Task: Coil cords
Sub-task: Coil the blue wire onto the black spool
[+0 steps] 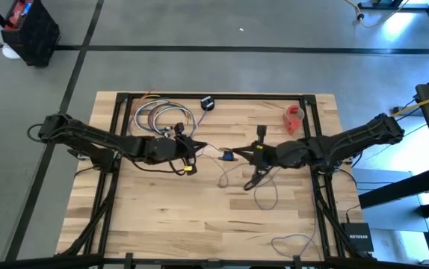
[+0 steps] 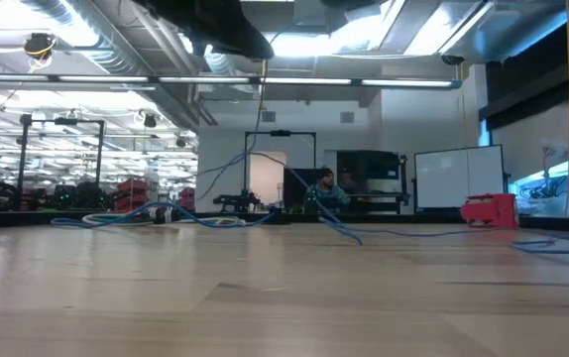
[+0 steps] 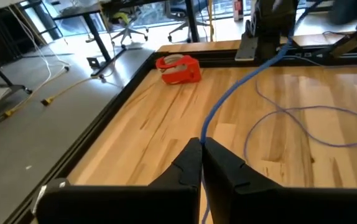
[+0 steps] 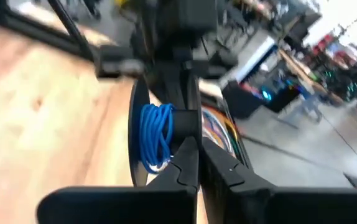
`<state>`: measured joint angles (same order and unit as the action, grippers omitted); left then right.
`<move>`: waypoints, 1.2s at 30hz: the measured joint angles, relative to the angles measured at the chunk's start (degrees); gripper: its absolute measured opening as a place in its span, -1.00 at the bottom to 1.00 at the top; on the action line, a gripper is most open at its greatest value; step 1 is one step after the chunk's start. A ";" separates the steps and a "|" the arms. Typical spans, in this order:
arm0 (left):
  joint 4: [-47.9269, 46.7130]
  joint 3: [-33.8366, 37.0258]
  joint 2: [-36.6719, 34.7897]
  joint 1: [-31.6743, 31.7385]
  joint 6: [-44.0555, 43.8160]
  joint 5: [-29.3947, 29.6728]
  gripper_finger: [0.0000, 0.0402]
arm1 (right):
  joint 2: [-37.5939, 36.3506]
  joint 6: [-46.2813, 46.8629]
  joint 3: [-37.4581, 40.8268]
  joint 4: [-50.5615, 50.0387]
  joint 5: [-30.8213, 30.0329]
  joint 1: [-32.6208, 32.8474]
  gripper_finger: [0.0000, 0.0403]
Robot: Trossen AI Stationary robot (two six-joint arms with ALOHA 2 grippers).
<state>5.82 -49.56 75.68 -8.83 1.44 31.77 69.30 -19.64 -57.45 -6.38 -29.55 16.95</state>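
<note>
We see the left gripper (image 3: 201,163) pinched closed on the cords (image 3: 228,99) at frame center of the high view; the right gripper (image 4: 194,163) is closed, its load unclear. The cords look light and floppy; we'd pinch near the loops.

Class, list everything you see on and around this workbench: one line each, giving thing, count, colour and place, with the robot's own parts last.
cord: one, bluish-purple, thin, strung between both claws, loose loops trailing toward the table's front
small coil of cord: one, blue, seen close ahead in the right wrist view
bundle of cords: one, mixed colours, far left of the table
black puck: one, far edge, middle
tape roll: one, red, far right of the table
table: one, light wood with black frame
black box: one, beside the table's front right corner
left claw: shut on the cord, left of centre
right claw: shut, right of centre
</note>
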 joint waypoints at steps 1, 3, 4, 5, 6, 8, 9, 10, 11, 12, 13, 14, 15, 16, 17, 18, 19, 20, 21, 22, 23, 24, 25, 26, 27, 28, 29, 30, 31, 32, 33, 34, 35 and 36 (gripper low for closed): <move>0.18 0.00 0.00 -0.28 0.04 -0.02 -0.99 | 0.37 0.21 0.00 -1.29 -0.90 -0.04 -0.97; 0.41 0.02 -0.07 -0.62 -0.04 0.00 -0.99 | 1.59 0.38 0.00 -2.91 -3.16 -0.07 -0.97; 0.75 0.02 -0.15 -0.64 -0.23 -0.02 -0.99 | 2.32 0.38 0.00 -3.42 -4.47 -0.09 -0.97; 0.73 0.02 -0.34 -0.73 -0.59 -0.04 -0.99 | 3.13 0.36 0.00 -4.14 -5.87 -0.09 -0.97; 0.80 0.02 -0.59 -0.86 -0.98 -0.04 -0.99 | 3.95 0.34 0.00 -4.40 -7.02 -0.09 -0.97; 1.10 0.02 -0.97 -1.11 -1.48 -0.05 -0.99 | 5.59 0.25 0.00 -4.12 -9.14 -0.09 -0.97; 1.48 0.02 -1.01 -1.31 -1.65 -0.16 -0.99 | 6.38 0.22 0.00 -3.91 -10.27 -0.09 -0.97; 1.58 0.02 -1.01 -1.50 -1.91 -0.22 -0.99 | 7.13 0.16 0.00 -3.61 -11.54 -0.19 -0.97; 1.73 0.02 -1.01 -1.80 -1.95 -0.28 -0.99 | 8.00 0.18 0.00 -3.24 -13.10 -0.53 -0.97; 2.27 0.02 -0.99 -2.11 -1.96 -0.45 -0.99 | 8.77 0.22 0.00 -2.88 -14.75 -0.88 -0.97; 2.92 0.02 -0.98 -2.34 -1.98 -0.90 -0.99 | 9.42 0.38 0.00 -2.63 -16.11 -1.30 -0.97; 3.71 0.02 -0.98 -2.48 -1.98 -1.78 -0.99 | 10.01 0.67 0.00 -2.49 -17.27 -1.95 -0.97; 4.41 0.02 -0.98 -2.60 -2.01 -3.02 -0.99 | 10.64 1.14 0.00 -1.81 -17.86 -2.64 -0.97; 4.80 0.02 -0.98 -2.76 -1.99 -4.11 -0.99 | 11.25 1.42 0.00 -0.58 -18.14 -3.30 -0.97; 5.19 0.02 -0.94 -2.86 -1.99 -4.66 -0.99 | 11.72 1.47 -0.02 0.25 -18.08 -3.99 -0.97; 6.21 0.02 -0.76 -2.86 -2.00 -4.77 -0.99 | 12.26 1.41 -0.02 1.09 -17.85 -4.52 -0.97; 7.35 0.02 -0.50 -2.86 -2.04 -4.80 -0.99 | 12.73 1.39 -0.02 2.66 -17.40 -5.04 -0.97; 8.11 0.02 -0.27 -2.86 -2.08 -4.83 -0.99 | 13.11 1.37 -0.02 4.06 -16.70 -5.49 -0.97; 8.67 0.02 0.13 -2.85 -2.08 -4.86 -0.99 | 13.46 1.23 -0.02 5.33 -15.64 -5.93 -0.97; 9.75 0.02 0.72 -2.76 -2.06 -5.11 -0.99 | 13.82 1.09 -0.02 6.68 -14.46 -6.41 -0.97; 10.90 0.02 1.34 -2.59 -1.98 -5.29 -0.99 | 14.14 0.97 -0.02 7.87 -13.23 -6.75 -0.97; 12.02 0.02 1.99 -2.47 -1.79 -5.37 -0.99 | 14.50 0.92 -0.02 8.93 -12.25 -7.06 -0.97; 13.46 0.02 2.62 -2.42 -1.40 -5.39 -0.99 | 14.97 0.90 0.00 10.03 -11.66 -7.37 -0.97; 14.96 0.02 3.17 -2.42 -1.21 -5.38 -0.98 | 15.27 0.90 0.00 11.12 -11.40 -7.64 -0.97; 16.18 0.01 3.67 -2.38 -1.04 -5.43 -0.98 | 15.34 0.84 0.02 11.52 -11.25 -7.93 -0.97; 17.13 0.01 4.06 -2.34 -0.94 -5.68 -0.98 | 15.50 0.79 0.04 12.20 -10.85 -8.21 -0.97; 18.22 0.02 4.50 -2.33 -0.83 -5.79 -0.99 | 15.80 0.79 0.04 13.65 -10.21 -8.55 -0.97; 19.05 0.00 4.77 -2.35 -0.79 -5.81 -0.99 | 15.87 0.77 0.02 14.60 -9.49 -8.79 -0.97; 19.32 0.02 4.96 -2.35 -0.78 -5.80 -0.99 | 15.94 0.75 0.02 15.23 -9.13 -8.79 -0.97; 20.21 0.02 5.30 -2.33 -0.79 -5.93 -0.99 | 15.98 0.75 0.04 16.27 -8.37 -8.79 -0.97; 20.84 0.00 5.46 -2.28 -0.73 -6.09 -0.99 | 15.98 0.75 0.04 17.62 -7.45 -8.76 -0.97; 20.70 0.00 5.53 -2.16 -0.57 -6.30 -0.98 | 15.98 0.73 0.04 19.01 -6.57 -8.76 -0.97; 20.89 -0.02 5.87 -2.04 -0.55 -6.32 -0.98 | 15.98 0.70 0.04 20.31 -5.96 -8.76 -0.97; 21.03 -0.02 6.14 -1.91 -0.59 -6.31 -0.98 | 15.98 0.64 0.04 21.60 -5.66 -8.76 -0.97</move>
<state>26.85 -49.58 81.82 -10.73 0.84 25.46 85.27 -19.00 -57.41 15.22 -35.21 8.19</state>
